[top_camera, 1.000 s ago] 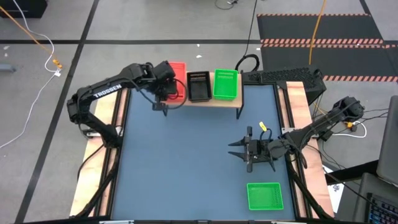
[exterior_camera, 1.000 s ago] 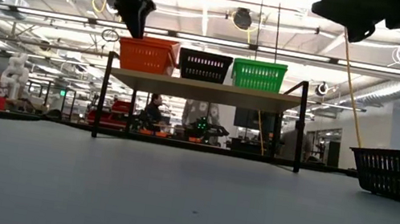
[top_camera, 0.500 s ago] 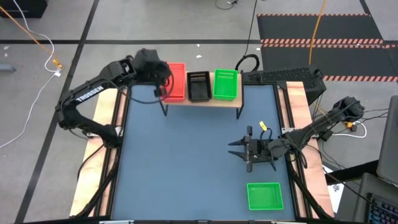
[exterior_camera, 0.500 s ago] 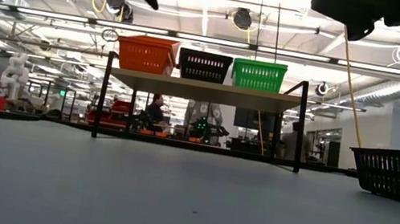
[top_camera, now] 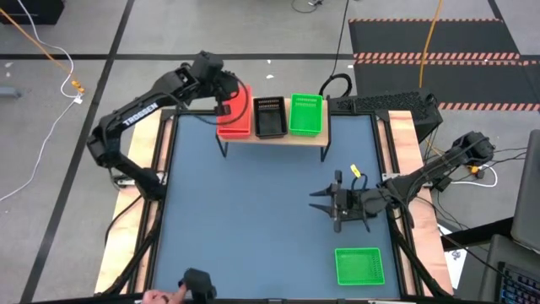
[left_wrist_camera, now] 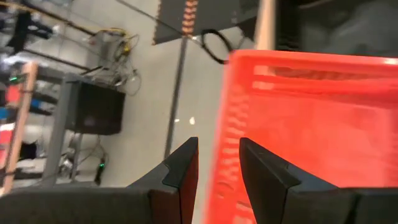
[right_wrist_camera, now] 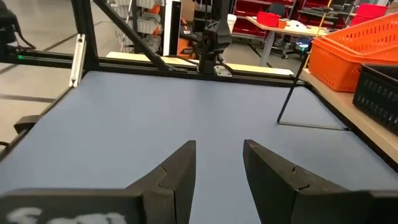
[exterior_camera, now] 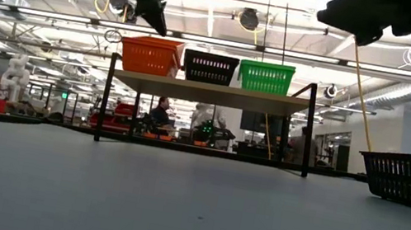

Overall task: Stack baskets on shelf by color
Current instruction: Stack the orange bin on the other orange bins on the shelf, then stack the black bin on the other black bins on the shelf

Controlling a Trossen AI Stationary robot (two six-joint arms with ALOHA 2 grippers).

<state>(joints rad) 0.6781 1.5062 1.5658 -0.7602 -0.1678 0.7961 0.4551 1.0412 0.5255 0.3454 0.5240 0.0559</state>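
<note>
Left hand (top_camera: 226,95) raised over the red plastic mesh basket (top_camera: 237,111) on the light-wood shelf (top_camera: 274,137), fingers slightly apart (holding nothing), arm stretched across, right hand (top_camera: 325,205) parted, empty, well above the blue table (top_camera: 253,219)

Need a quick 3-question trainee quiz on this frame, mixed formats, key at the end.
1. True or false: the green basket on the table sits near the right gripper.
2. Going from the left arm's side, what is the colour order of the baskets on the shelf? A) red, black, green B) green, black, red C) black, red, green
3. Fill in: the left gripper hovers over the ____ basket on the shelf.

Key:
1. True.
2. A: red basket, black basket, green basket on the shelf.
3. Red; its fingers are apart and hold nothing.
</note>
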